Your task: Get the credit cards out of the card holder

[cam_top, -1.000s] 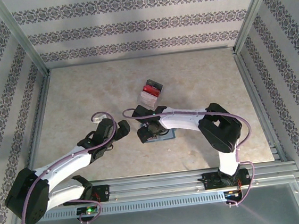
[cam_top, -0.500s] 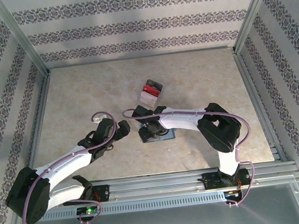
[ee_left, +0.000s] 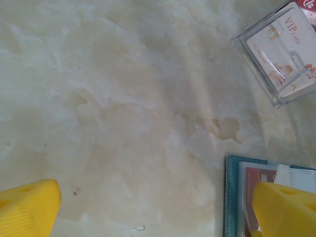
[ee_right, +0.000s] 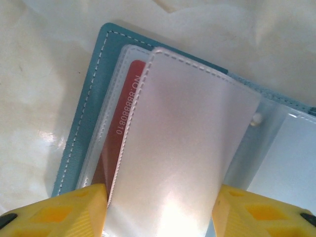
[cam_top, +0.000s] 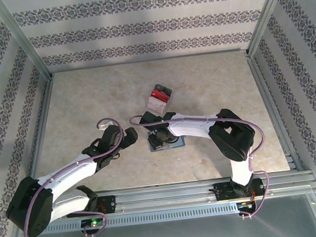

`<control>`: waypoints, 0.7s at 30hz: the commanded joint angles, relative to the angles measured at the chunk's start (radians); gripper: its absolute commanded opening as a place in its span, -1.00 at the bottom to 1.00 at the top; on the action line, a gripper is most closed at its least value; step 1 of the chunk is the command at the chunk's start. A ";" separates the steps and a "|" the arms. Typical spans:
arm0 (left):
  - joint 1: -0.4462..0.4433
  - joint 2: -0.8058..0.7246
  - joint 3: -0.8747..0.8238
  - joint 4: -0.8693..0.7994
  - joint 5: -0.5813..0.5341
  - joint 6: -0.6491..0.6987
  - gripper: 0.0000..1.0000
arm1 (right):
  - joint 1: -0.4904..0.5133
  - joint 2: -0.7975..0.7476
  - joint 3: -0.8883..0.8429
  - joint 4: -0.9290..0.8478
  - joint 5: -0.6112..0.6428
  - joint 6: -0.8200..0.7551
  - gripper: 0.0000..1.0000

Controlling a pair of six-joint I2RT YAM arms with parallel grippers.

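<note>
**Card holder** (ee_right: pixel 81 123). Teal, stitched edge. It lay open and flat on the marble-look table (cam_top: pixel 88 97), directly under the right arm's wrist and near the middle of the near half. Its clear plastic sleeves were exposed.

**Red card** (ee_right: pixel 121 128). It sat inside a lower sleeve with a printed number along its edge. It was mostly covered by the leaf above it and had not been drawn out.

**Upper sleeve leaf** (ee_right: pixel 187 148). Frosted and glossy, it lay between the right fingers. Glare made it impossible to tell whether it held a card of its own.

**Right gripper** (ee_right: pixel 160 200). Its yellow fingers (ee_right: pixel 54 215) flanked the upper leaf, one on each long side and close against its edges. The pictures did not show whether they had actually pinched it.

**Left gripper** (ee_left: pixel 155 207). Its fingers were spread wide over bare table and held nothing. It sat just left of the holder, whose corner showed beside the right-hand finger.

**Clear plastic box** (ee_left: pixel 276 54). It stood beyond the holder and apart from it. A white VIP card (ee_left: pixel 284 47) was visible through its wall.

**Status, as judged.** The holder was already open, so the opening step was done. Removal looked barely begun, because at least the red card remained seated in its sleeve and no loose card lay on the table beside the holder. What was left was to get a firm hold on a card edge rather than the sleeve plastic, slide each card free, and set it down clear of the holder.
</note>
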 commanded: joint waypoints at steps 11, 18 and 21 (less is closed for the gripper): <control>0.017 0.003 0.013 0.005 0.013 0.020 0.99 | -0.004 -0.034 0.009 -0.068 0.106 -0.016 0.07; 0.017 0.003 0.034 -0.011 0.025 0.053 0.99 | -0.004 -0.067 -0.003 -0.085 0.145 -0.015 0.09; 0.017 0.005 0.041 -0.010 0.034 0.067 0.99 | -0.011 -0.078 -0.014 -0.087 0.153 -0.014 0.09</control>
